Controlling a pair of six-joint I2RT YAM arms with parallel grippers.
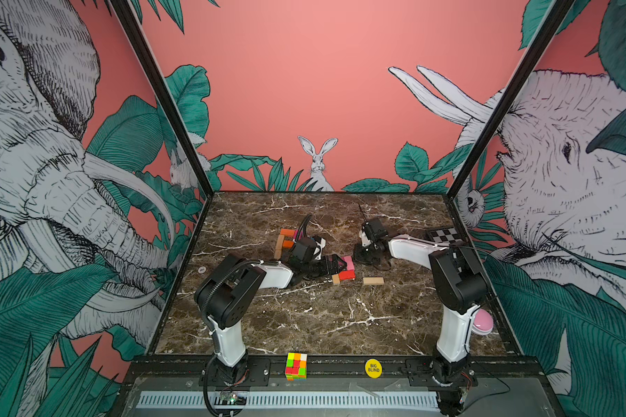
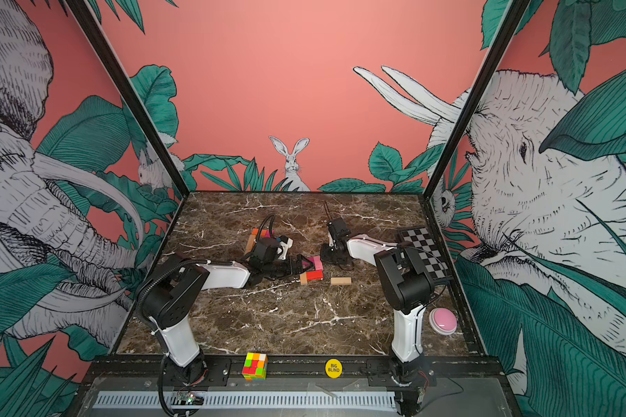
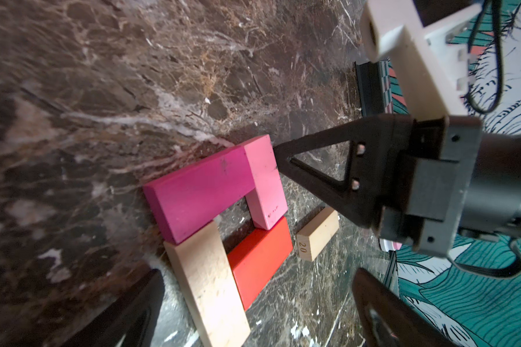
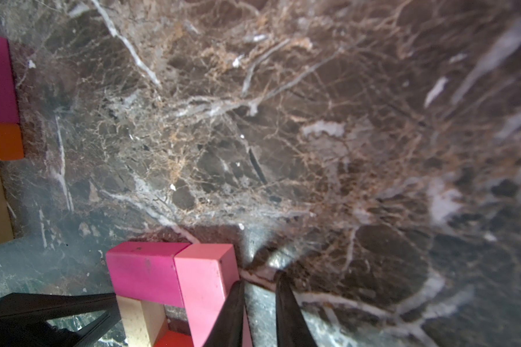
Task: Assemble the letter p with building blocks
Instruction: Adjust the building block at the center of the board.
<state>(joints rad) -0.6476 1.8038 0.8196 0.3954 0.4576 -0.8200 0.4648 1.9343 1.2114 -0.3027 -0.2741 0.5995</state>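
Four building blocks lie flat in a closed square: magenta point(image 3: 202, 195), pink point(image 3: 265, 180), red point(image 3: 259, 258) and tan point(image 3: 208, 285). My left gripper point(image 3: 259, 300) hovers open over the tan and red end, its jaws wide on either side and touching nothing. My right gripper point(image 4: 260, 288) is slightly open with nothing in it, one fingertip point(image 4: 233, 300) against the pink block's outer side. A loose tan block point(image 1: 373, 281) lies just right of the square. Farther back left, a second group of orange, tan and magenta blocks point(image 1: 284, 240) sits partly behind my left wrist.
A multicoloured puzzle cube point(image 1: 296, 366) and a yellow disc point(image 1: 373, 368) rest on the front rail. A checkerboard point(image 1: 445, 234) lies at the right edge, a pink button point(image 1: 483, 323) near the right arm's base, a small white disc point(image 1: 202, 269) at the left.
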